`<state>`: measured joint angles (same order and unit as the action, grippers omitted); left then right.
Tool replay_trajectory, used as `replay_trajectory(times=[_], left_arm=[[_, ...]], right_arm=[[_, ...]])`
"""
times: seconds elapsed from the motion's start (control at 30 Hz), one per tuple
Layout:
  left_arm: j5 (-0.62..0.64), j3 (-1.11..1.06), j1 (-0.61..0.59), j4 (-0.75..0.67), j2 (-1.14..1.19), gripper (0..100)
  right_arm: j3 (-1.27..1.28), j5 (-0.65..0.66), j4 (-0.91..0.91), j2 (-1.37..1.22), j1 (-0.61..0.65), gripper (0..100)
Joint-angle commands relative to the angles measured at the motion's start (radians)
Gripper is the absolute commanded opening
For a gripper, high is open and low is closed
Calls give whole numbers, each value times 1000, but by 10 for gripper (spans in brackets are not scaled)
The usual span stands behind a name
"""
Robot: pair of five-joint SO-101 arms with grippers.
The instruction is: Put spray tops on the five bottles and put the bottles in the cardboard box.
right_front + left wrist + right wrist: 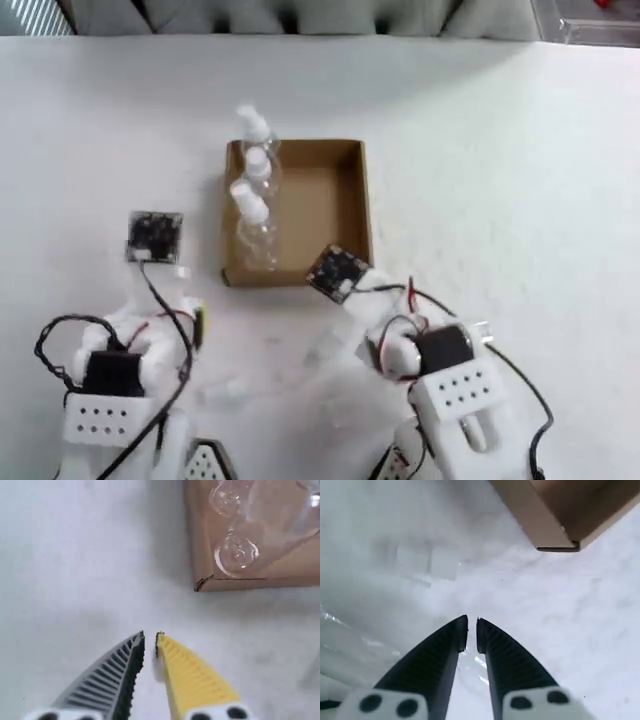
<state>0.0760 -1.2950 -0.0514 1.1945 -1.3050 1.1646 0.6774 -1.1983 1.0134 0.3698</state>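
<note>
White table (500, 150), two arms parked at the near edge, nothing in either claw. The left gripper (150, 640) has its gray and yellow jaws pressed nearly together over bare tabletop, just short of the box corner. The right gripper (472, 622) is pressed together too, sitting low over the table.

Judging by the layout, the next job is capping a loose bottle. The right arm would do well to spread wide first, then take the spray top (427, 562) squarely so its tube hangs straight for threading. The clear plastic beside that claw is probably the loose bottle, but it's tough to make out.

The cardboard box (365, 200) sits mid-table, open side up. Capped bottles (258, 240) lie in a line along one side wall – at least two – and the other half of the floor is free for the remaining ones.
</note>
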Motion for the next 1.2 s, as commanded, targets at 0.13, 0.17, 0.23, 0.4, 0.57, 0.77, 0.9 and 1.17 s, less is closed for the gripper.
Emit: replay_trajectory(times=[0.13, 0.17, 0.23, 0.4, 0.57, 0.77, 0.9, 1.17], left_arm=[[-5, -54, -166, -167, -15, 23], [-5, -54, -166, -166, -15, 23], [-5, -61, -166, -166, -8, 23], [-2, -110, -136, -273, 143, 24], [-2, -71, -134, -397, 409, 24], [-8, 12, -139, -402, 602, 24], [-9, 9, -134, -402, 602, 24], [-12, 11, -133, -402, 602, 24]], right_arm=[[-71, 331, -39, 42, -1, 18], [-60, 348, -36, 70, -1, 18], [-46, 376, -39, 134, -1, 19], [29, 390, -70, 297, -1, 139], [146, 459, -70, 423, 101, 140], [249, 572, -68, 507, 193, 196], [279, 626, -64, 509, 223, 215], [285, 683, -62, 507, 242, 218]])
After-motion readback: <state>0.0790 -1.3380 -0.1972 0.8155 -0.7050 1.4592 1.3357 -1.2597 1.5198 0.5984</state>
